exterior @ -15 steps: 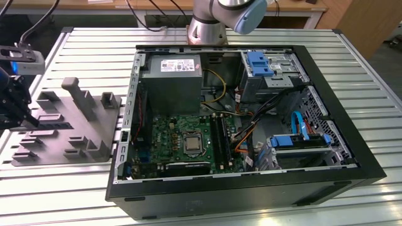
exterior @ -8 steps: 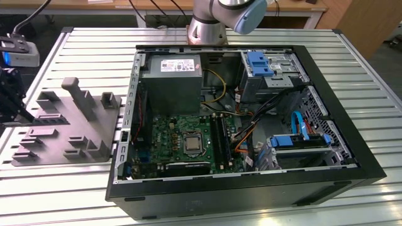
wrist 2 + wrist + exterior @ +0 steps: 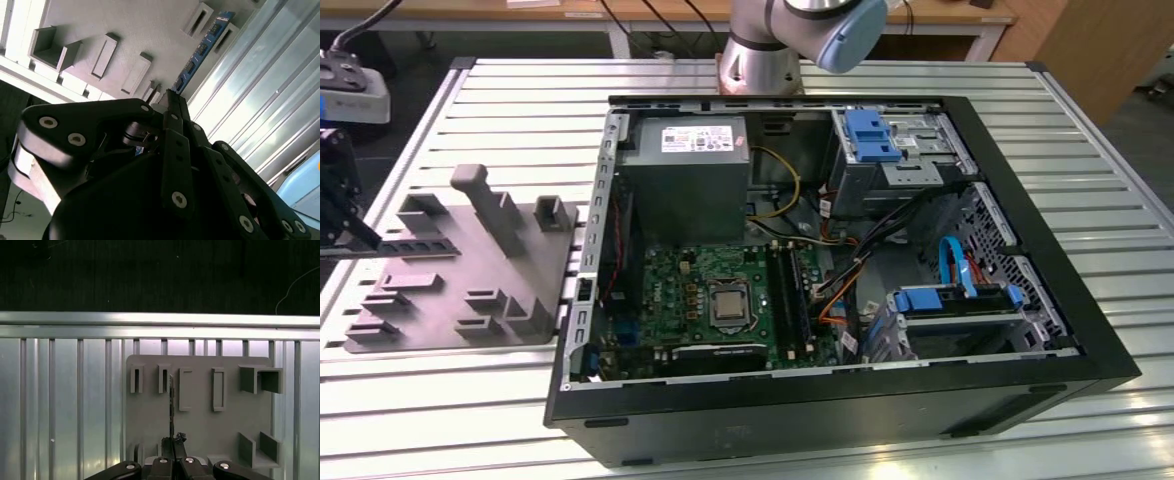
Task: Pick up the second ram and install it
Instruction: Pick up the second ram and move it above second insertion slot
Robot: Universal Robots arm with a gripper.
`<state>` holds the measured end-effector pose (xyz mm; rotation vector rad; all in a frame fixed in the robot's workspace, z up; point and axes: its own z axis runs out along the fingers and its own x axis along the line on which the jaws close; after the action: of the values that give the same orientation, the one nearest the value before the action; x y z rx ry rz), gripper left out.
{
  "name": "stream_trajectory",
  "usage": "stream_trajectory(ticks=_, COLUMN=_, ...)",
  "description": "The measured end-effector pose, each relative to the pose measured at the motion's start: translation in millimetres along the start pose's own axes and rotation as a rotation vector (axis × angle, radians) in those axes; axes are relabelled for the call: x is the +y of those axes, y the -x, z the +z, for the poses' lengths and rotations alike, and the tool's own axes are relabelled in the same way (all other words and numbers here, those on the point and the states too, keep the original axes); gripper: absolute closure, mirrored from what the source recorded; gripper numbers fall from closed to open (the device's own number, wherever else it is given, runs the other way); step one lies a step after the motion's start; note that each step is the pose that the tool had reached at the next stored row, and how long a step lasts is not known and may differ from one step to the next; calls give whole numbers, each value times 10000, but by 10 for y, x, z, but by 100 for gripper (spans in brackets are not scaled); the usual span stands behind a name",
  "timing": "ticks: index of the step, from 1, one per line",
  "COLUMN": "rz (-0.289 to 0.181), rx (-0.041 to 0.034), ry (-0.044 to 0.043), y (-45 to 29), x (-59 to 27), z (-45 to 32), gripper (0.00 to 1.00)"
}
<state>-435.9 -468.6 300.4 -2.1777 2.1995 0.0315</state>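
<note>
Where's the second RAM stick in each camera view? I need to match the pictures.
Exterior view: I cannot pick it out; the grey block lies at the exterior view's left.
Second wrist view: the second ram is a blue strip running from the claw over the grey block.
First wrist view: edge-on, a thin dark line leading away from the claw.
Shared landmark: the grey block.

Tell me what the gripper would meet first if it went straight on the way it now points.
Most likely the grey holder block. In both wrist views it lies straight ahead of the gripper; the second ram is already held between the fingers.
</note>
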Motion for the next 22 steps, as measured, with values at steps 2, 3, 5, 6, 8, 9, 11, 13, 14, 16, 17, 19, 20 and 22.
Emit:
stream_trajectory(ticks=2, rz=0, rx=-1, ry=-1, y=2, x=-1, z=-49, gripper=89)
stream_trajectory(ticks=3, rz=0, rx=-1, ry=-1, y=4, x=-1, z=-74, gripper=89)
stream_trajectory(ticks=5, rz=0, rx=0, ry=0, y=6, x=-2, z=-125, gripper=89)
stream_trajectory(ticks=6, rz=0, rx=0, ry=0, y=7, x=-3, z=-152, gripper=89)
stream_trajectory(ticks=8, rz=0, rx=0, ry=0, y=10, x=-4, z=-207, gripper=89)
stream_trajectory(ticks=9, rz=0, rx=0, ry=0, y=11, x=-4, z=-234, gripper=89)
stream_trajectory(ticks=11, rz=0, rx=0, ry=0, y=14, x=-5, z=-289, gripper=89)
stream_trajectory(ticks=13, rz=0, rx=0, ry=0, y=16, x=-6, z=-343, gripper=89)
stream_trajectory(ticks=14, rz=0, rx=0, ry=0, y=18, x=-7, z=-372, gripper=89)
stream_trajectory(ticks=16, rz=0, rx=-1, ry=-1, y=20, x=-8, z=-429, gripper=89)
stream_trajectory(ticks=17, rz=0, rx=-1, ry=-1, y=22, x=-8, z=-458, gripper=89)
stream_trajectory(ticks=19, rz=0, rx=0, ry=0, y=24, x=-9, z=-512, gripper=89)
stream_trajectory(ticks=20, rz=0, rx=0, ry=0, y=25, x=-10, z=-539, gripper=89)
stream_trajectory(ticks=22, rz=0, rx=-1, ry=-1, y=28, x=-11, z=-585, gripper=89)
